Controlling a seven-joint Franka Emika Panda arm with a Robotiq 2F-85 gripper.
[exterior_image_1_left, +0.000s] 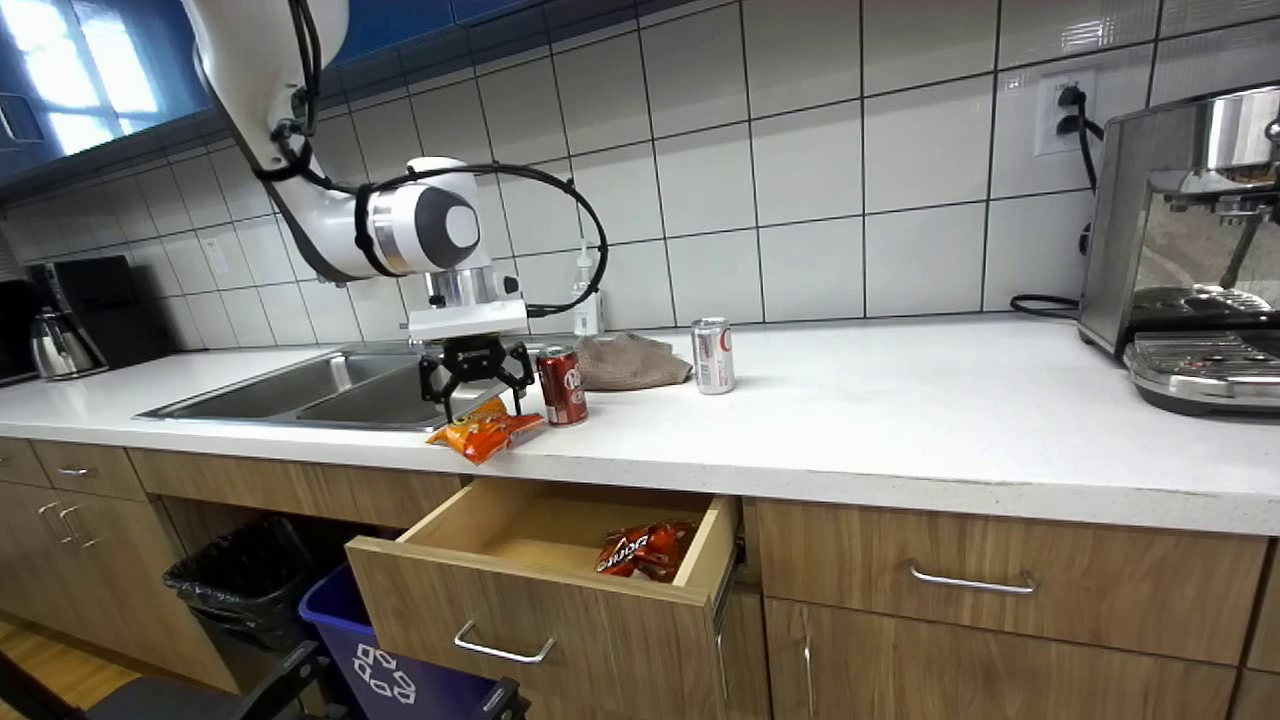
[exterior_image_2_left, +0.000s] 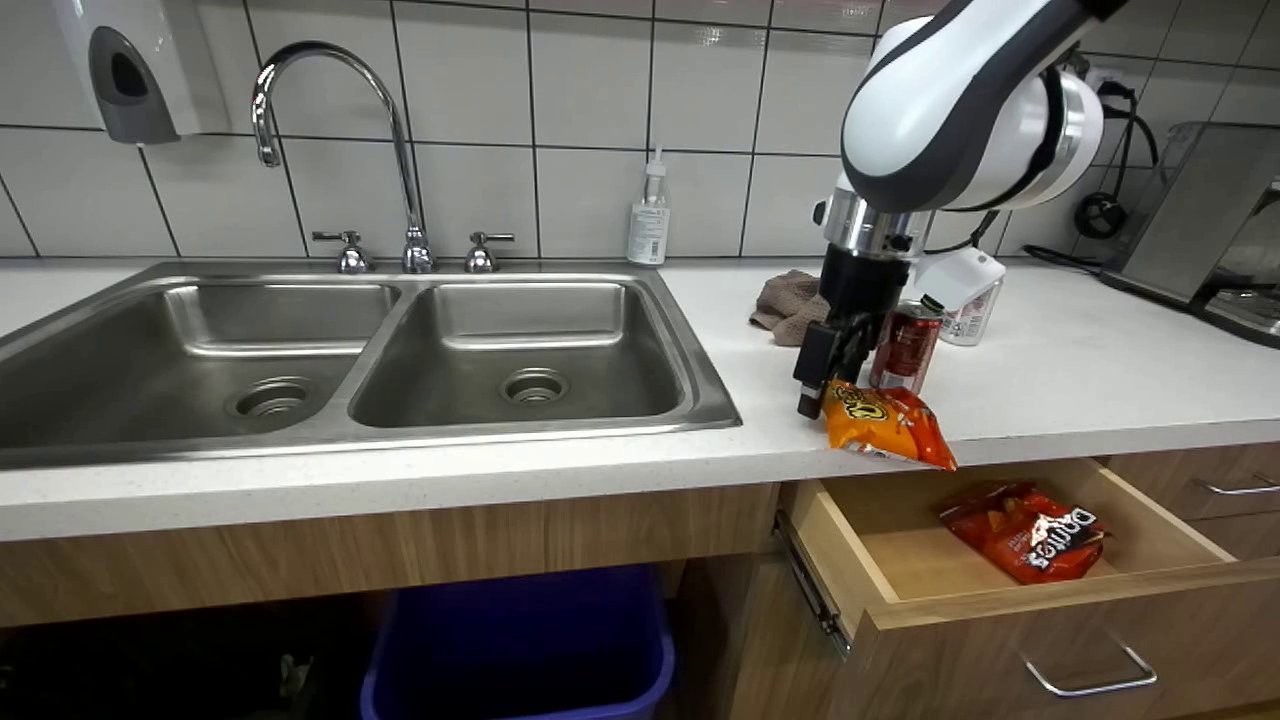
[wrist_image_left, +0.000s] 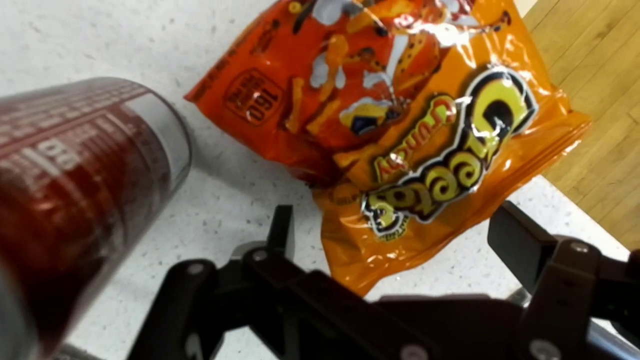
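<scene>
While a stainless-steel double-basin sink (exterior_image_1_left: 262, 390) lies at left in an exterior view, the black two-fingered gripper (exterior_image_1_left: 483, 408) hangs beside its right end, jaws apart on either side of one end of the shiny orange Cheetos bag (exterior_image_1_left: 487, 432), which lies at the front edge of the white countertop (exterior_image_1_left: 940, 400). Farther right come a dark-red metal can (exterior_image_1_left: 562, 388), a crumpled brown cloth (exterior_image_1_left: 635, 362) and a silver-and-white can (exterior_image_1_left: 713, 355).

The gripper (wrist_image_left: 396, 230) is black, one bag (wrist_image_left: 400, 150) orange and red with yellow, black-edged letters, one can (exterior_image_1_left: 563, 386) dark red and the counter (exterior_image_1_left: 900, 410) white with grey speckles.
</scene>
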